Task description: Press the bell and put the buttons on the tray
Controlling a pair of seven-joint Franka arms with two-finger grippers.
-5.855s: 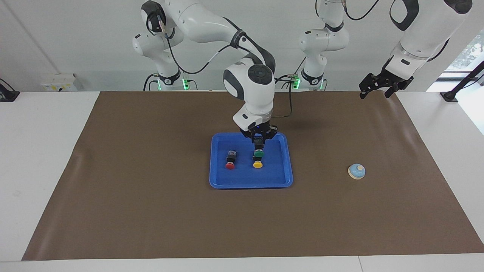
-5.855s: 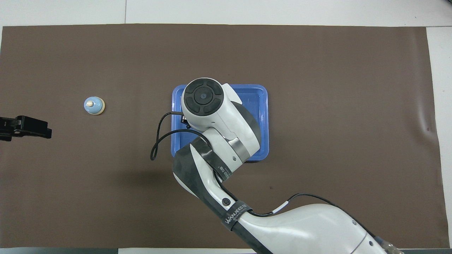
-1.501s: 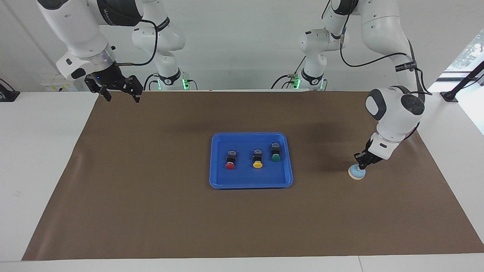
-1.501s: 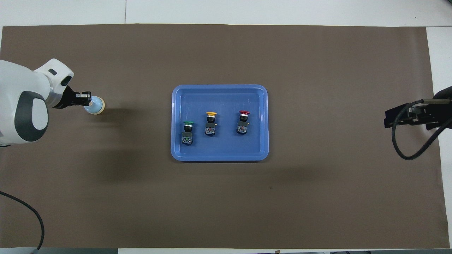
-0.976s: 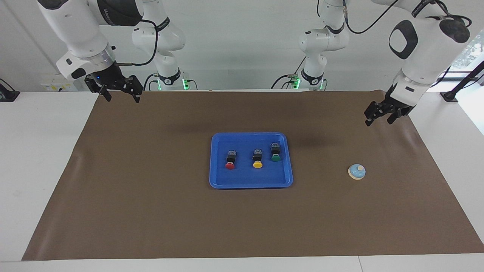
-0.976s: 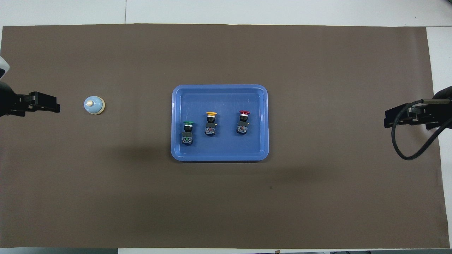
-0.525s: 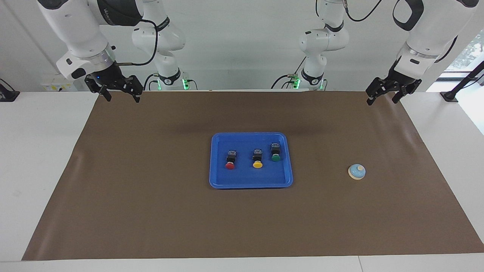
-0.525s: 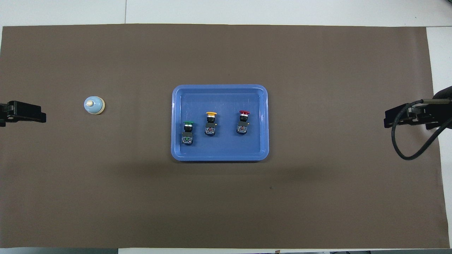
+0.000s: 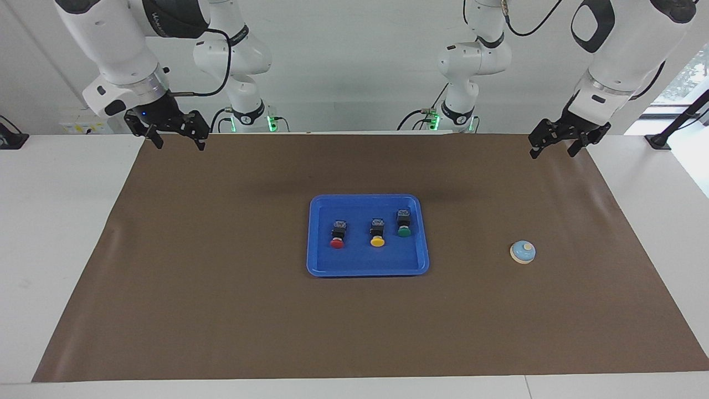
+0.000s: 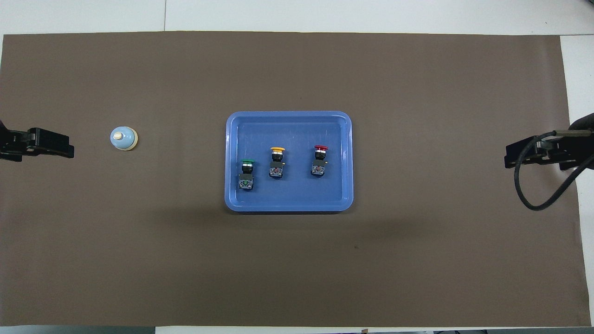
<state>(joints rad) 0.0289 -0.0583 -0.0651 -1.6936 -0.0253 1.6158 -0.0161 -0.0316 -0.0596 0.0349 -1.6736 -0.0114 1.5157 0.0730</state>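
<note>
Three buttons (image 9: 376,231) lay in the centre tray (image 9: 318,266); left gripper (image 9: 554,147) upper right and right gripper (image 9: 176,142) upper left both hung spread, empty.

A brown mat (image 9: 221,288) lay flat over most of a white table (image 9: 61,233), the table's bare surface showing past the mat at both ends and along the edge farthest from the robots. The mat's surface was slightly rippled toward both ends. A white wall (image 9: 354,66) rose at the robots' edge of the table. A white box with yellow marks (image 9: 86,121) sat against the wall at the right arm's end. A window (image 9: 684,75) showed at the left arm's end.
</note>
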